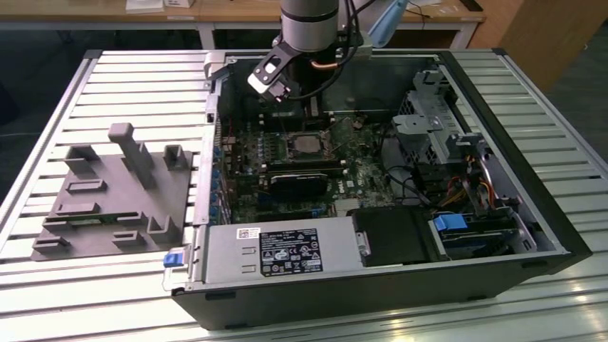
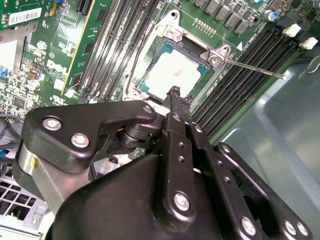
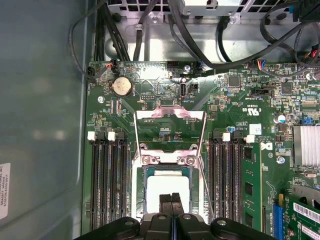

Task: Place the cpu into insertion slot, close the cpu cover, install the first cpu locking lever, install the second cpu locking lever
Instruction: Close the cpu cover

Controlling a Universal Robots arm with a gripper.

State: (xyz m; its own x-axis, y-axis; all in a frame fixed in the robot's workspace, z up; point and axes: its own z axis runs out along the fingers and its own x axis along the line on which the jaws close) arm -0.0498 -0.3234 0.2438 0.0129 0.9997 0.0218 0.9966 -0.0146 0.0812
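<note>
The cpu (image 3: 167, 187) lies flat in the insertion slot (image 3: 142, 195), its pale metal top facing up; it is also seen in the second wrist view as the cpu (image 2: 170, 72) and from outside as the cpu (image 1: 303, 144). The cpu cover (image 3: 170, 114), a thin silver frame, stands swung open beyond the socket. Two thin wire locking levers (image 3: 136, 142) run unlatched along the socket's sides, and one lever (image 2: 255, 68) sticks out over the memory slots. My gripper (image 3: 171, 200) hovers just over the cpu's near edge, shut, with nothing between its fingers; its fingertips (image 2: 173, 93) end at the chip's edge.
Long black memory slots (image 3: 107, 175) flank the socket on both sides. A dark fan block (image 1: 296, 184) sits nearer the exterior view's front, with the power supply (image 1: 275, 253) and drive cages (image 1: 446, 135) around it. A grey fixture (image 1: 114, 192) lies outside the case on the exterior view's left.
</note>
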